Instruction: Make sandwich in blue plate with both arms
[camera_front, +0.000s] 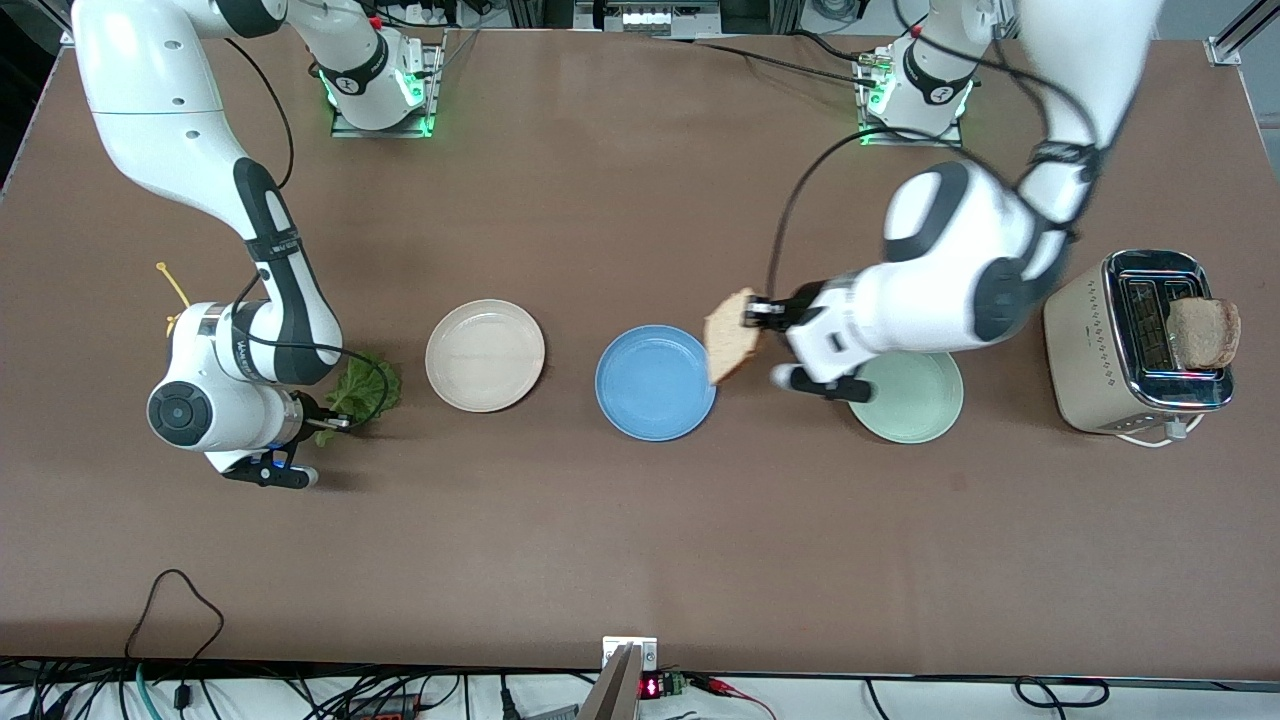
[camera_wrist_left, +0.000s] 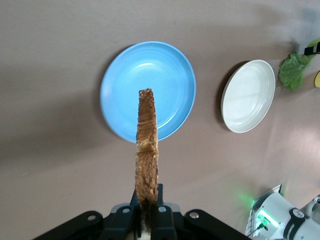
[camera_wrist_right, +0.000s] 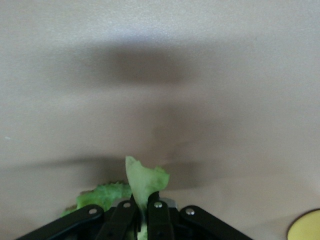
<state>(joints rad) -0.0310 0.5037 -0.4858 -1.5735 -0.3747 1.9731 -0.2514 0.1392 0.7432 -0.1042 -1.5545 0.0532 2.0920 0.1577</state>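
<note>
The blue plate (camera_front: 655, 383) sat bare in the middle of the table, between the cream plate (camera_front: 485, 355) and the mint-green plate (camera_front: 910, 397); nothing was on it yet. No sandwich existed so far.

The first toast slice (camera_front: 732, 335) was held edge-on in the left gripper (camera_front: 752, 315), fingers clamped on its lower edge, over the rim of the blue plate on the side toward the left arm's end. In the left wrist view the slice (camera_wrist_left: 147, 150) stood upright above the plate (camera_wrist_left: 148, 90).

The second toast slice (camera_front: 1205, 333) stuck up out of the toaster (camera_front: 1140, 342) at the left arm's end of the table, untouched.

The lettuce leaf (camera_front: 362, 388) lay at the right arm's end, beside the cream plate. The right gripper (camera_front: 330, 420) was low at the leaf, fingers closed on a piece of it (camera_wrist_right: 145, 182).

Judged progress: early. Left to do: lay first slice on blue plate, bring lettuce over, fetch second slice, top it.
</note>
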